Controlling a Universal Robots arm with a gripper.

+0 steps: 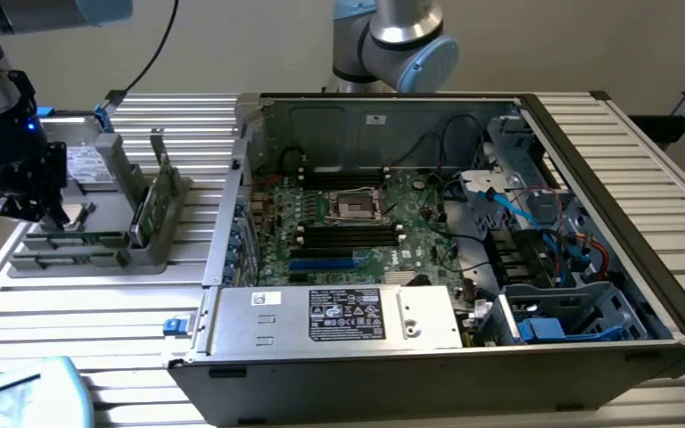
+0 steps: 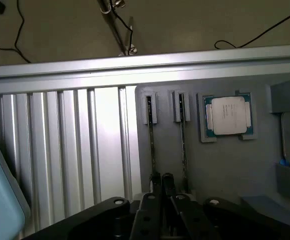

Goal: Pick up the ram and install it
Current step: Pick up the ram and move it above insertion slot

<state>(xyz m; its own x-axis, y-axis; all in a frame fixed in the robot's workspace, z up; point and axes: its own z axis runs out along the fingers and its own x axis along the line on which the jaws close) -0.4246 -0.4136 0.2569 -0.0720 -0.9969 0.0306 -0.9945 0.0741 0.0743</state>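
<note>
An open computer case (image 1: 355, 125) sits mid-desk (image 1: 81, 321); a grey holder (image 1: 140, 259) near one desk edge carries a silver processor (image 2: 228, 115).

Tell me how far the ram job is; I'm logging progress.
Done: nothing yet; the ram stands in the gray holder beside a second stick. In hand: the gripper sits by the ram's end. Left: lifting it and seating it in the motherboard's black slots.
</note>
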